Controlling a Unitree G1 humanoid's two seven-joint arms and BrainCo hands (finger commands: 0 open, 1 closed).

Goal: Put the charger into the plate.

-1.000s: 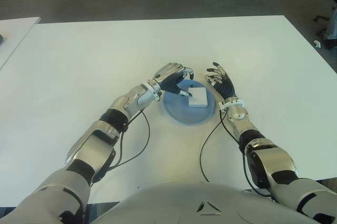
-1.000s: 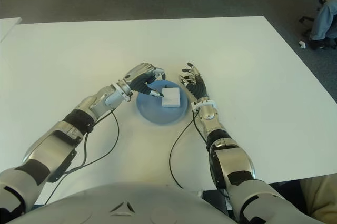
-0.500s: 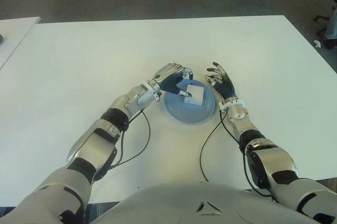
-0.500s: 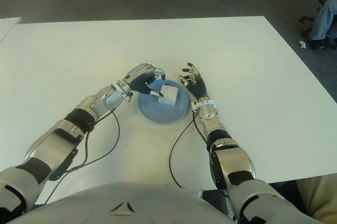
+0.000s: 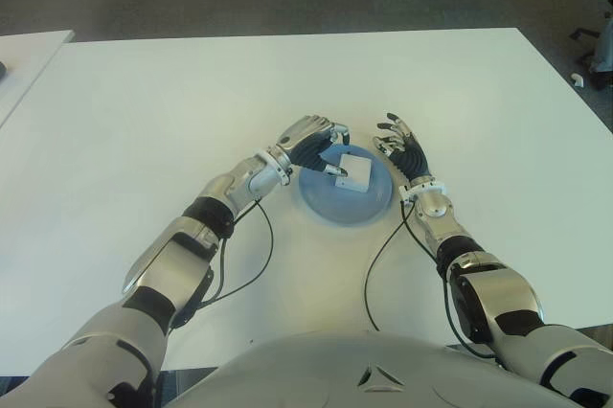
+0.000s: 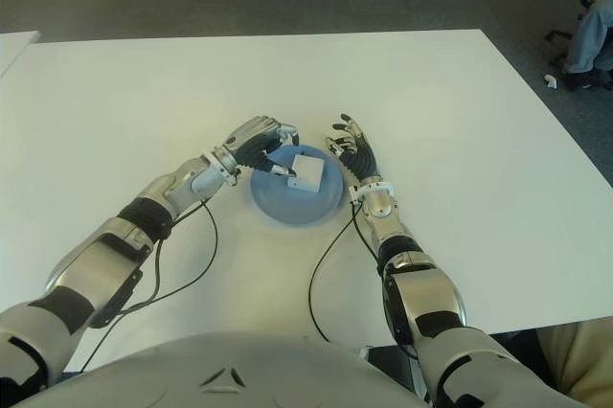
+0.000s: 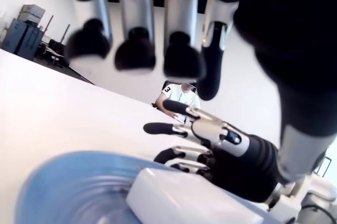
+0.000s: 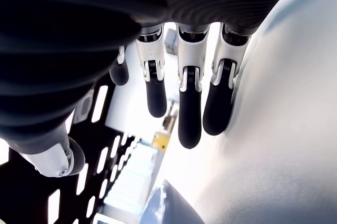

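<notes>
**Charger in the plate, both hands beside it**

The charger (image 5: 355, 174), a small white block, lies inside the plate (image 5: 330, 207), in the part of it toward the far edge of the surface (image 5: 144, 111). It looks tilted, one edge raised against the plate's bottom. The left wrist view shows it lying in the blue dish with nothing wrapped around it.

The plate is a round blue one, set near the middle of the surface, somewhat closer to the near edge than to the far one.

The left hand (image 5: 308, 143) is at the plate's left rim, over its far-left part. Its fingers are curled downward, tips pointing at the plate beside the charger, and they hold nothing (in the left wrist view the fingertips (image 7: 137, 53) hang in the air above the charger, apart from it). Whether the thumb touches the charger's edge cannot be told.

The right hand (image 5: 402, 150) is just beside the plate's right rim, palm turned toward the plate, fingers loosely spread and slightly bent, with nothing in them. The right wrist view shows its fingers (image 8: 189, 108) straight and apart, with the plate's blue rim low in that picture.

A black cable (image 5: 378, 264) runs from each forearm toward the near edge of the surface. A second white surface (image 5: 24, 54) stands off the far-left corner.
</notes>
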